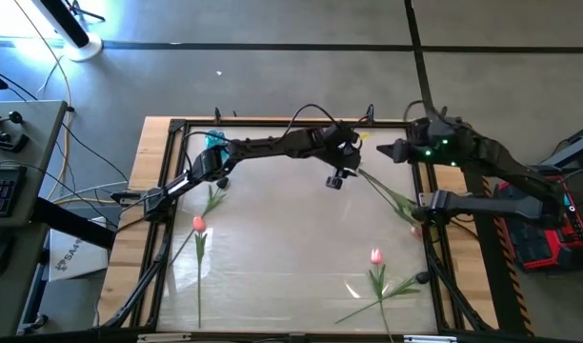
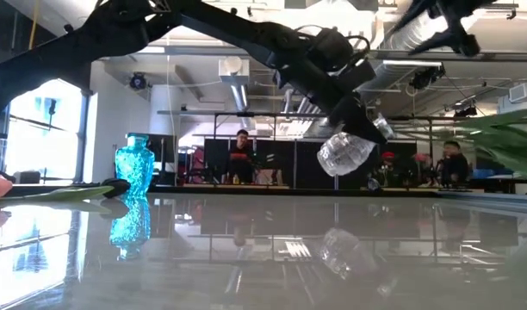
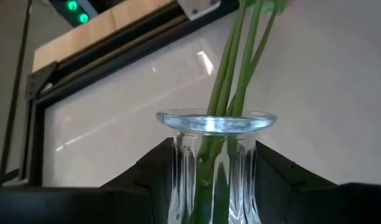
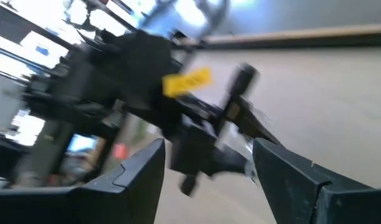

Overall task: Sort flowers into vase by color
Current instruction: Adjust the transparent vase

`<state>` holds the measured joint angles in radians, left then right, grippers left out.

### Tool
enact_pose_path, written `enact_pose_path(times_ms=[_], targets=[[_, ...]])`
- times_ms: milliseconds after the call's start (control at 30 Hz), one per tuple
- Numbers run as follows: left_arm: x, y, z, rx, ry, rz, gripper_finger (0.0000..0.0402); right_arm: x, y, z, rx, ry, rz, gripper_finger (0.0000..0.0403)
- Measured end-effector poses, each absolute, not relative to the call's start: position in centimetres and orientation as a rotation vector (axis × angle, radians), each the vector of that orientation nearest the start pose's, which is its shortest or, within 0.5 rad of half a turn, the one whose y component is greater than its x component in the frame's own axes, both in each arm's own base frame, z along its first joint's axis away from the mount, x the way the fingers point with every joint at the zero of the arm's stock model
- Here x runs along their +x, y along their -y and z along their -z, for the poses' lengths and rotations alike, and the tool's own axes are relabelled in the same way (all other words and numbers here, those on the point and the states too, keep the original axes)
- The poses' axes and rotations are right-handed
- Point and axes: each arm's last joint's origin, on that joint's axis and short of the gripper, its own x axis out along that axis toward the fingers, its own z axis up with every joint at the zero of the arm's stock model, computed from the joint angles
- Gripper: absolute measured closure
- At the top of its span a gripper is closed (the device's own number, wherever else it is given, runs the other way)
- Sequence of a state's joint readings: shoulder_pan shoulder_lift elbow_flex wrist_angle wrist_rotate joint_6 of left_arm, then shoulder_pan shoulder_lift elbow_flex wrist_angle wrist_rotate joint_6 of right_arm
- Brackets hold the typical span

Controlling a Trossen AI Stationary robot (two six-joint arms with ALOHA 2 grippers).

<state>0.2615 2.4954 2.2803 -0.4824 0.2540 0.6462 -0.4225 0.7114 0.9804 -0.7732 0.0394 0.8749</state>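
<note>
Our left gripper [image 3: 212, 186] is clenched on a clear ribbed glass vase [image 3: 214, 165], lifted and tilted above the table [image 1: 282, 238] near its far edge. Green flower stems [image 3: 237, 68] stand in the vase's mouth and trail toward the right edge. Two pink tulips [image 1: 198, 225] [image 1: 375, 256] lie flat on the table, one near the left edge, one toward the near edge. A blue glass vase [image 2: 133, 173] stands at the far left corner. Our right gripper [image 4: 209, 180] hangs released, close to the left arm.

Bright window glare on table [image 2: 272, 258]; blurred right wrist view
</note>
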Motion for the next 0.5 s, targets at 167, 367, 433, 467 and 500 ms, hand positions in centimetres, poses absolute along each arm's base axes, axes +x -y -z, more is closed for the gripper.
enact_pose_path(times_ms=[167,367,433,467,500], targets=[[53.9,-13.6,-20.8,0.421,-0.622,0.259,0.0253,10.8,4.9,-36.6,0.922,-0.137,0.571,0.0171],[52.6,-13.3,-19.6,0.472,-0.766,0.382,0.0253,9.9,4.6,-36.9,0.927,-0.096,0.558,0.0171],[52.0,-13.3,-19.1,0.49,-0.831,0.433,0.0253,9.7,4.5,-37.0,0.931,-0.092,0.557,0.0171],[51.7,-13.3,-18.9,0.509,-0.86,0.452,0.0253,9.7,4.5,-37.0,0.931,-0.091,0.557,0.0171],[51.4,-13.3,-18.7,0.535,-0.903,0.458,0.0253,9.7,4.5,-37.0,0.93,-0.091,0.557,0.0171]])
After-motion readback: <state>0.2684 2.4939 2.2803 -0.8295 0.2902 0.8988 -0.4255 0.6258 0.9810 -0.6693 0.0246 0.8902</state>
